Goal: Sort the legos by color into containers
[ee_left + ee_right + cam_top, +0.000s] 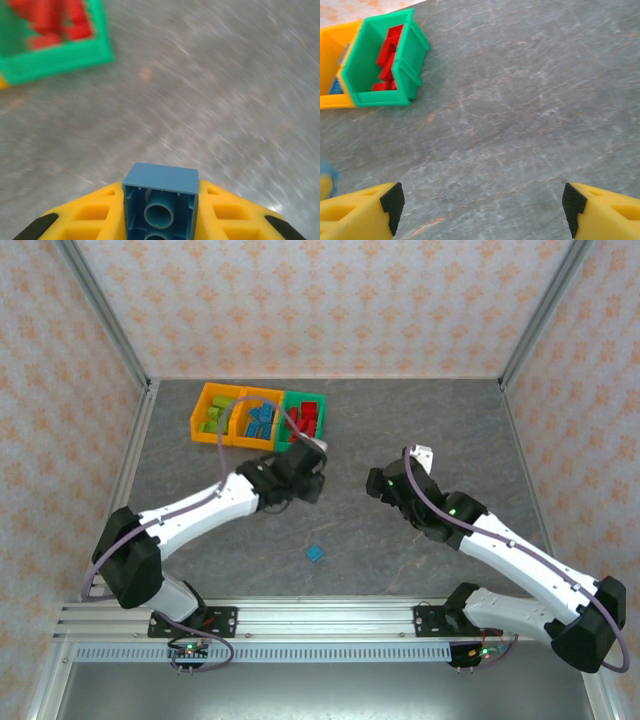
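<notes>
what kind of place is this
Probably a robot lab test cell: left arm and right arm bolted to a metal rail, patterned panels walling a grey table, a green bin of red bricks.

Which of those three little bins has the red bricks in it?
The green bin, at the right end of the row, holds the red bricks. The left orange bin holds lime bricks, the middle orange bin blue bricks.

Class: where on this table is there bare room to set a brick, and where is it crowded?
Bare: tabletop between the green bin and the right wall; around the loose blue brick, toward the front rail. Crowded: the bin row, and the gap between left gripper and right gripper.
</notes>
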Tool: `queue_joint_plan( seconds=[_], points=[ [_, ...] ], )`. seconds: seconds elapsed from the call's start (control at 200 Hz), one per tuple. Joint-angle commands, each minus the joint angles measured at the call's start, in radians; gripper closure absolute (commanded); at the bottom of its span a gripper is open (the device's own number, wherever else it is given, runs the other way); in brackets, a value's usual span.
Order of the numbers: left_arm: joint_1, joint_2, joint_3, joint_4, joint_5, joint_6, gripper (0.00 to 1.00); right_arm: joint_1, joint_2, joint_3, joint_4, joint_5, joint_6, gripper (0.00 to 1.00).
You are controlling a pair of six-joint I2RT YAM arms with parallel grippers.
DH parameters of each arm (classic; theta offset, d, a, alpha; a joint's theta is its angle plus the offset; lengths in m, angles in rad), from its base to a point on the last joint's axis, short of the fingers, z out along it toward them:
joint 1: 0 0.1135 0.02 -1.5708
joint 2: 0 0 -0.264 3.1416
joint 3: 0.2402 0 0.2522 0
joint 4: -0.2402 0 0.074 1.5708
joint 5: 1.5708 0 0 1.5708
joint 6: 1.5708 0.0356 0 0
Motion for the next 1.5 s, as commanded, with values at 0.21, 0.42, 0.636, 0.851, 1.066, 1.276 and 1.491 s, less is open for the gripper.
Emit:
queue_joint_plan(
  seconds=[0.21,0.42,0.636,0.851,1.066,1.276,1.491],
  points=[
    [0.403,0.251,0.329,0.067,-0.038,0.028,0.70,-0.003,0.070,0.020,0.054,-0.096,0.001,0.15],
    [0.493,0.467,0.600,-0.045,0.012,0.050,0.59,-0.003,0.088,0.023,0.055,-0.088,0.006,0.15],
    [0.493,0.472,0.667,-0.119,0.040,0.034,0.44,-0.003,0.116,0.040,0.057,-0.103,0.006,0.15],
    [0.429,0.165,0.387,-0.067,0.105,-0.054,0.44,-0.003,0.128,0.043,0.066,-0.108,0.010,0.15],
    [0.209,-0.148,0.066,-0.107,0.087,-0.153,0.45,-0.003,0.136,0.036,0.080,-0.106,0.020,0.15],
    [-0.150,-0.318,-0.234,-0.104,-0.093,-0.542,0.47,-0.003,0.128,0.030,0.061,-0.087,0.031,0.15],
    [-0.443,-0.270,-0.401,-0.005,-0.158,-1.045,0.27,-0.003,0.109,0.015,0.057,-0.068,0.036,0.15]
  ],
)
